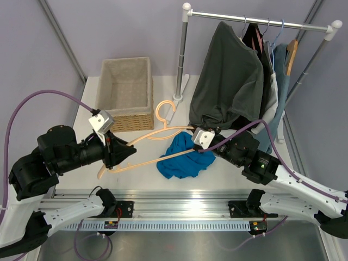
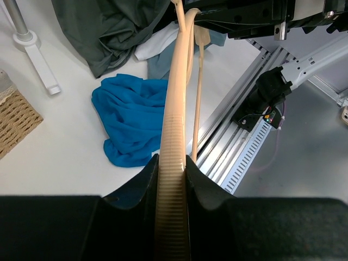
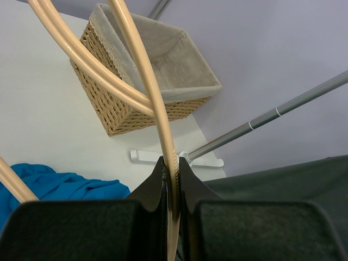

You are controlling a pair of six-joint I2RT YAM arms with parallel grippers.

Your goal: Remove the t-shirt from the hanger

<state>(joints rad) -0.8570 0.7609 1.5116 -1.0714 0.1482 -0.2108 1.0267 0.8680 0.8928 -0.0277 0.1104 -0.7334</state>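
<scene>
Hanger (image 2: 175, 109), cream with a ribbed bar, long axis left-right, hook pointing away from us. We see left fingers (image 2: 136, 190) and right fingers (image 3: 155, 187) clenched on it. Crumpled blue t-shirt (image 1: 179, 160) lies on bench (image 1: 141, 179) beneath.

A wicker basket (image 1: 133, 120) with a pale cloth liner stands at the far left of the white surface (image 1: 163, 89). Near it on the right rises the grey upright post (image 1: 181, 54) of a clothes rack, its white foot (image 1: 183, 86) lying flat on the surface. From the rack's horizontal bar (image 1: 261, 22) a dark grey garment (image 1: 228, 81) hangs down to the surface. Black, white and light blue clothes (image 1: 280, 87) crowd beside it, with a spare wooden hanger (image 1: 292, 54) near the bar's far end.
</scene>
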